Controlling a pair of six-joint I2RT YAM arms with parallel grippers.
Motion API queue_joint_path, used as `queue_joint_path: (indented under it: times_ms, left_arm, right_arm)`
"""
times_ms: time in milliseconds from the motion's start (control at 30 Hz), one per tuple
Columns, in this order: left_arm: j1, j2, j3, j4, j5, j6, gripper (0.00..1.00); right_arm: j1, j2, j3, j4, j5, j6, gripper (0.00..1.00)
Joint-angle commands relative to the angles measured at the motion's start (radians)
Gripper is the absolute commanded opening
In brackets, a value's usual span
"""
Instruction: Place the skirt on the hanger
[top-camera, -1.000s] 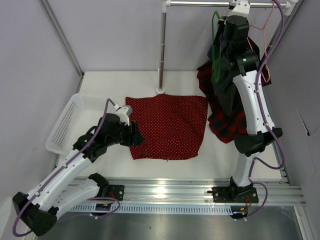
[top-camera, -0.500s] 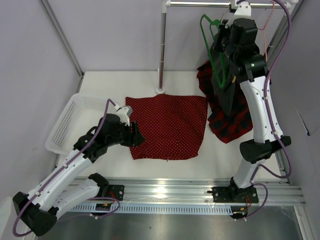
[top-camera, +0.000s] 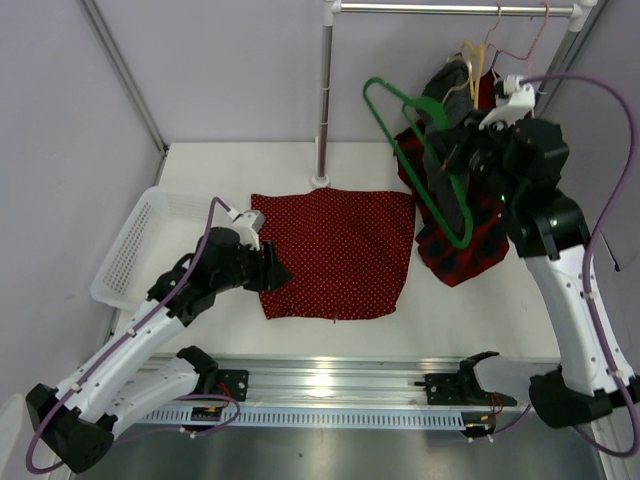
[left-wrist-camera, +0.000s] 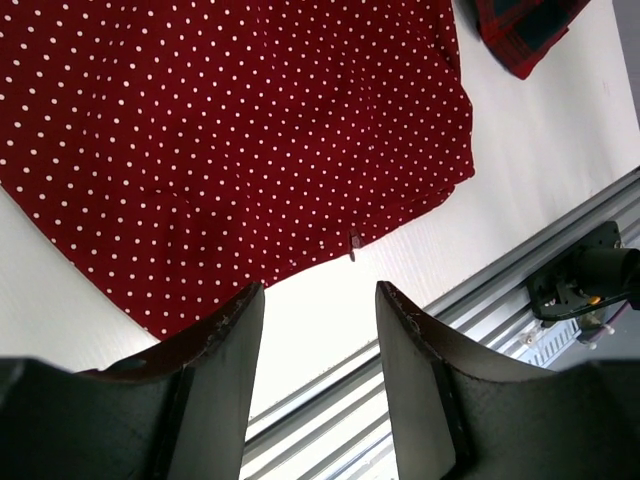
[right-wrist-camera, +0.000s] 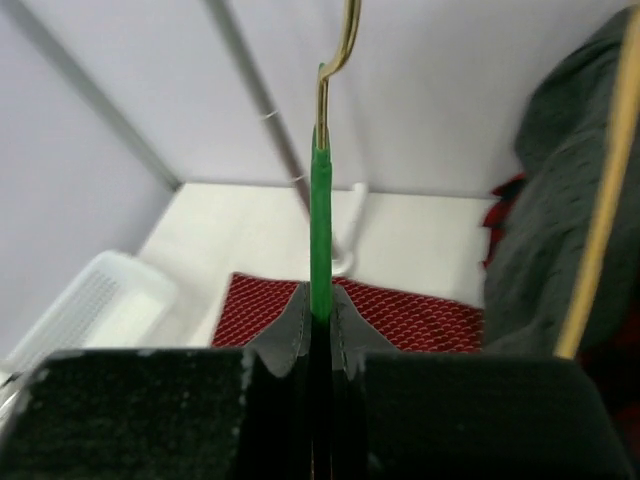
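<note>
The red polka-dot skirt (top-camera: 338, 252) lies flat on the white table; it also fills the top of the left wrist view (left-wrist-camera: 230, 130) and shows low in the right wrist view (right-wrist-camera: 410, 310). My left gripper (top-camera: 272, 270) is open and empty, hovering over the skirt's near-left edge. My right gripper (top-camera: 462, 160) is shut on the green hanger (top-camera: 415, 160) and holds it in the air, off the rail, right of the skirt. In the right wrist view the green hanger (right-wrist-camera: 320, 230) rises edge-on from between the shut jaws.
A white basket (top-camera: 135, 245) stands at the left. A rail post (top-camera: 323, 100) stands behind the skirt. A plaid garment (top-camera: 465, 250), a dark grey garment (top-camera: 450, 90) and yellow and pink hangers hang at the back right. A metal rail (top-camera: 400, 385) runs along the near edge.
My right gripper has pulled the green hanger off the rail and swung it forward, away from the hanging garments. The left arm has barely moved.
</note>
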Motion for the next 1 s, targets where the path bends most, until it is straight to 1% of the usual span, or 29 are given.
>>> queue_joint_path:
  times_ms: [0, 33, 67, 100, 133, 167, 200, 233, 267, 300, 367, 400, 467, 567, 633, 733, 833, 967]
  left_arm:
    - [-0.001, -0.039, -0.007, 0.034, 0.016, -0.044, 0.53]
    - [-0.003, -0.049, -0.007, 0.025, 0.016, -0.047, 0.54]
    - [-0.001, -0.062, -0.001, 0.017, 0.011, -0.050, 0.54]
    - [-0.003, -0.083, 0.004, 0.005, 0.007, -0.049, 0.54]
    - [-0.001, -0.089, 0.009, -0.017, 0.002, -0.049, 0.54]
    - [-0.003, -0.094, 0.013, -0.035, -0.002, -0.047, 0.54]
    - [-0.001, -0.105, 0.024, -0.054, -0.002, -0.047, 0.54]
    - [-0.003, -0.114, 0.030, -0.067, -0.010, -0.052, 0.54]
    - [-0.004, -0.125, 0.029, -0.090, -0.013, -0.061, 0.54]
    - [-0.004, -0.138, 0.027, -0.100, -0.024, -0.066, 0.54]
    - [-0.006, -0.175, 0.022, -0.123, -0.032, -0.082, 0.53]
    - [-0.006, -0.184, 0.019, -0.127, -0.038, -0.087, 0.53]
    - [-0.011, -0.197, -0.008, -0.140, -0.045, -0.102, 0.53]
    - [-0.021, -0.194, -0.065, -0.144, -0.058, -0.130, 0.51]
    - [-0.046, -0.186, -0.082, -0.140, -0.082, -0.151, 0.50]
    - [-0.090, -0.158, -0.097, -0.140, -0.142, -0.193, 0.49]
    - [-0.125, -0.143, -0.138, -0.135, -0.199, -0.251, 0.50]
    - [-0.133, -0.145, -0.209, -0.098, -0.242, -0.337, 0.50]
  right_arm:
    - [0.037, -0.132, -0.269, 0.155, -0.209, 0.150, 0.00]
    - [0.054, -0.160, -0.345, 0.194, -0.237, 0.182, 0.00]
    - [0.078, -0.187, -0.491, 0.234, -0.257, 0.219, 0.00]
    - [0.147, -0.232, -0.562, 0.337, -0.272, 0.277, 0.00]
    - [0.193, -0.251, -0.623, 0.373, -0.267, 0.297, 0.00]
    - [0.239, -0.260, -0.718, 0.396, -0.248, 0.313, 0.00]
    - [0.323, -0.267, -0.766, 0.460, -0.236, 0.346, 0.00]
    - [0.353, -0.270, -0.812, 0.496, -0.236, 0.365, 0.00]
    - [0.378, -0.265, -0.889, 0.524, -0.236, 0.383, 0.00]
    - [0.396, -0.256, -0.926, 0.591, -0.243, 0.406, 0.00]
    - [0.424, -0.228, -1.002, 0.708, -0.308, 0.484, 0.00]
    - [0.434, -0.219, -1.059, 0.793, -0.314, 0.504, 0.00]
    - [0.471, -0.182, -1.093, 0.855, -0.319, 0.537, 0.00]
    - [0.513, -0.127, -1.165, 1.016, -0.343, 0.590, 0.00]
    - [0.530, -0.103, -1.199, 1.026, -0.326, 0.586, 0.00]
    - [0.540, -0.061, -1.282, 1.151, -0.332, 0.609, 0.00]
    - [0.540, -0.018, -1.320, 1.234, -0.332, 0.610, 0.00]
    - [0.539, 0.013, -1.371, 1.285, -0.334, 0.583, 0.00]
